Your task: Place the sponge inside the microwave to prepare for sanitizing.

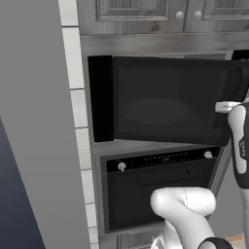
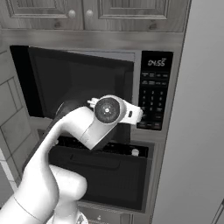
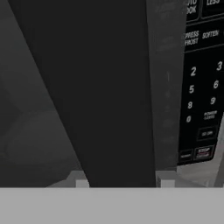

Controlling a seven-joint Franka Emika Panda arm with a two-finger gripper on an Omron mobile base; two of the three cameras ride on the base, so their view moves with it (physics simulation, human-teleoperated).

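The black, dark-windowed built-in microwave (image 2: 87, 83) stands with its door ajar. The tool (image 3: 122, 181) straddles the door's edge — fingers (image 3: 81, 180) wide apart, holding nothing.

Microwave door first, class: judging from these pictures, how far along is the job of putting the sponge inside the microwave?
Done: the black dark-windowed microwave door is swung partly open. In hand: the two-finger gripper, open, sits at the door's free edge beside the black keypad panel, apparently opening it. Left: fetching the sponge and placing it inside.
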